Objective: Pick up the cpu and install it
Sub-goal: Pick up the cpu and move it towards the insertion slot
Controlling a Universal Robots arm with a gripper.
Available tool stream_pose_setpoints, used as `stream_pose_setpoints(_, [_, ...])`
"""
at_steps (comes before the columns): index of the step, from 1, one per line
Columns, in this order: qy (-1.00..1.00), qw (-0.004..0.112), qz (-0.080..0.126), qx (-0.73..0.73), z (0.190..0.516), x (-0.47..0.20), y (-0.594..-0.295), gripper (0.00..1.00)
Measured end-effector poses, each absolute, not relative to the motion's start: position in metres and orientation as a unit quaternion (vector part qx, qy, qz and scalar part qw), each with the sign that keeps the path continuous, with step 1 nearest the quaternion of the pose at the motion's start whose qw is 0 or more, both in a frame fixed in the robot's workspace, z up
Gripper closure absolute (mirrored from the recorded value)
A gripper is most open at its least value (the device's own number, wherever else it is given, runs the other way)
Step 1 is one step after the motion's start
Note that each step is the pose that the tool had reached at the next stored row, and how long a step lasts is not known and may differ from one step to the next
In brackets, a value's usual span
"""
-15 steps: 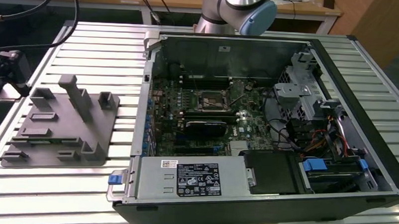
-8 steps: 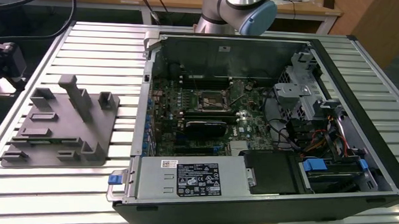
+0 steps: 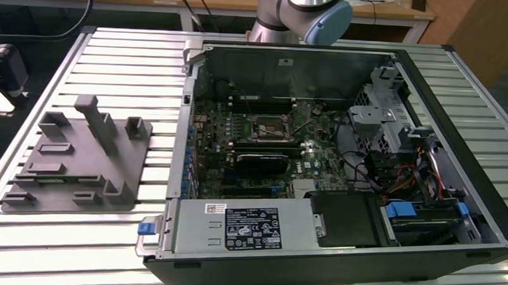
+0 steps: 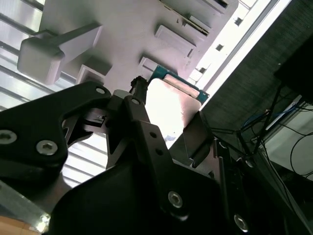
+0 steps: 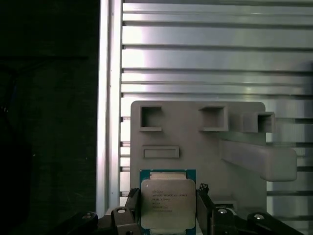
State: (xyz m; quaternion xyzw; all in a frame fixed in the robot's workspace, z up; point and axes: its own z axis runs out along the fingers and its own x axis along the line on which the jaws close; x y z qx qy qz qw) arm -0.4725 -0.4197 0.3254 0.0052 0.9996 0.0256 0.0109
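Grey plastic, the fixture (image 3: 75, 168) lies near the slatted table's (image 3: 122, 55) edge at the exterior view's left. Just beside it is the open computer case (image 3: 454, 206), its dark socket (image 3: 267, 126) mid-board.

In the second wrist view we see the gripper (image 4: 168, 120) clenched on the cpu (image 4: 171, 103), raised above the fixture. We judge this carry goes best with the chip level and squeezed gently, by its edges only.

In the first wrist view the fingers (image 5: 203, 198) flank two opposite edges. The chip is a thin flat square with a dull silver printed lid and a green rim around it.
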Motion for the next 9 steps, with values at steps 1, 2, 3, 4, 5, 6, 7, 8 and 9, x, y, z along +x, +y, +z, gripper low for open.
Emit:
stream_pose_setpoints(1, [1.0, 0.011, 0.026, 0.005, 0.328, -0.472, -0.42, 0.46])
stream_pose_setpoints(2, [1.0, 0.011, 0.026, 0.005, 0.33, -0.472, -0.42, 0.46])
stream_pose_setpoints(3, [1.0, 0.011, 0.026, 0.005, 0.332, -0.472, -0.42, 0.46])
stream_pose_setpoints(4, [1.0, 0.011, 0.026, 0.005, 0.334, -0.472, -0.42, 0.46])
stream_pose_setpoints(5, [1.0, 0.011, 0.026, 0.005, 0.336, -0.472, -0.42, 0.46])
stream_pose_setpoints(6, [1.0, 0.011, 0.026, 0.005, 0.339, -0.472, -0.42, 0.46])
stream_pose_setpoints(7, [1.0, 0.011, 0.026, 0.005, 0.341, -0.472, -0.42, 0.46])
stream_pose_setpoints(8, [1.0, 0.011, 0.026, 0.005, 0.343, -0.472, -0.42, 0.46])
stream_pose_setpoints(9, [1.0, 0.011, 0.026, 0.005, 0.345, -0.472, -0.42, 0.46])
